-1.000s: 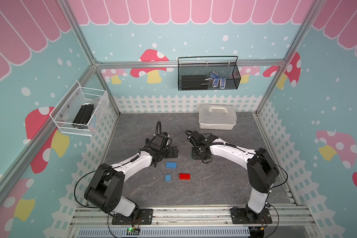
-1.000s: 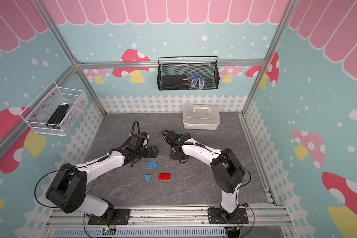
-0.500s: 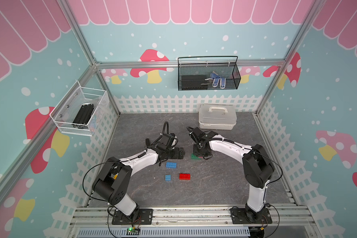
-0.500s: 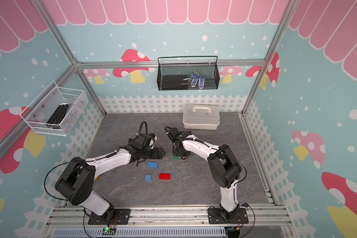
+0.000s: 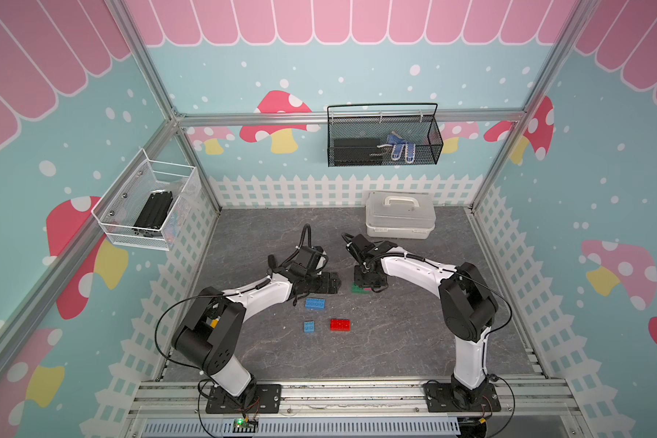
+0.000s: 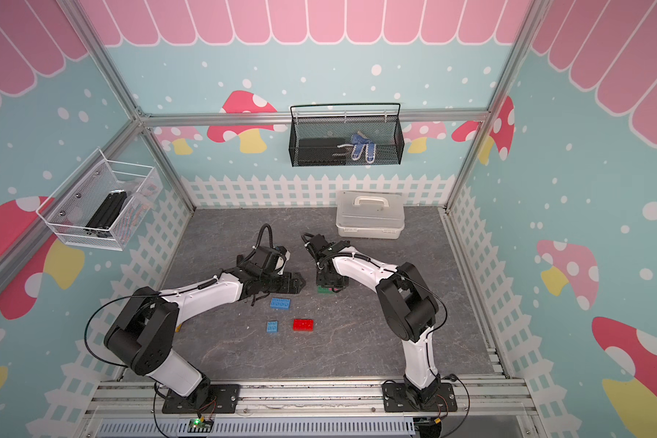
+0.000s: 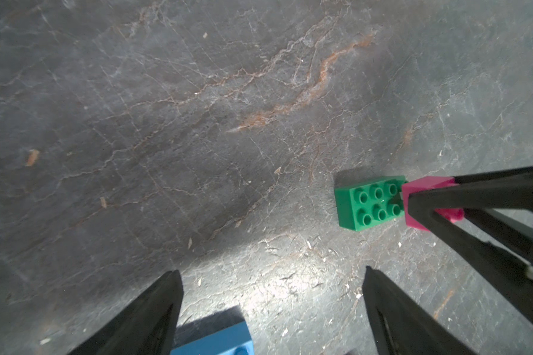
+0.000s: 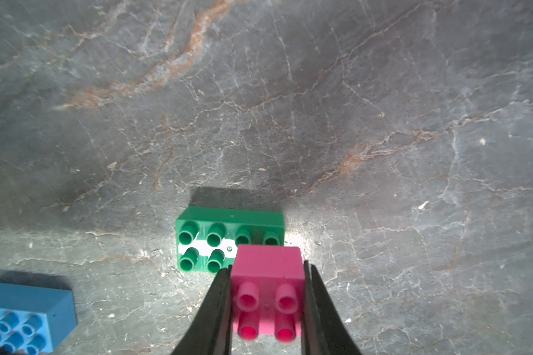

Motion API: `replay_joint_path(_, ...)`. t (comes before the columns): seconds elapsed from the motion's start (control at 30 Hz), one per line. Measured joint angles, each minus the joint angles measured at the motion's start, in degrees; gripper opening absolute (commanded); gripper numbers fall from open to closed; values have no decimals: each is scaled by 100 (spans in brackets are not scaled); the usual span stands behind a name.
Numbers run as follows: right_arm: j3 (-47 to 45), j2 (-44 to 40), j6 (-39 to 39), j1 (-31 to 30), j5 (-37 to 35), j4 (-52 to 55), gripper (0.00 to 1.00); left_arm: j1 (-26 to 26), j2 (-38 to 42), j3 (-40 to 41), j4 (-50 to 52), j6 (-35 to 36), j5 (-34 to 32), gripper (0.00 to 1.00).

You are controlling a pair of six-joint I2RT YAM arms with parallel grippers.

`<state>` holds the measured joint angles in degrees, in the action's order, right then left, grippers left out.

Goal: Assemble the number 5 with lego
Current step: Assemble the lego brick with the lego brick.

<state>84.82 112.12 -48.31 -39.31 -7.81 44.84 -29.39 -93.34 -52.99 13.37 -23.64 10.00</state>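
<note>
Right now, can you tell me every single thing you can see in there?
green brick: 1, green, on the table, under the right gripper.
pink brick: 1, pink, gripped over the green brick's end.
long blue brick: 1, blue, by the left gripper.
short blue brick: 1, blue, beside the red brick.
red brick: 1, red, table's front middle.
lidded box: 1, white, table's back.
black basket: 1, black, back wall.
white basket: 1, white, left wall.
left gripper: 1, black, open, empty.
right gripper: 1, black, shut on the pink brick.
</note>
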Motion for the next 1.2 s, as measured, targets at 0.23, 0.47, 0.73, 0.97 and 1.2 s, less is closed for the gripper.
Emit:
replay_joint_path(0.23,7,4,-44,-2,33,-42,0,0,-63,0,-11,-2,35,94)
replay_joint_path(0.47,11,101,-87,0,92,-105,0,0,-74,0,-15,-2,42,94)
replay_joint_path(0.73,11,131,-129,-2,129,-138,0,0,-76,0,-15,-2,61,94)
replay_joint_path(0.97,11,162,-144,-2,118,-149,0,0,-107,0,-15,-4,90,94)
replay_joint_path(1.2,7,175,-155,-2,81,-186,0,0,-107,0,-17,-4,109,93)
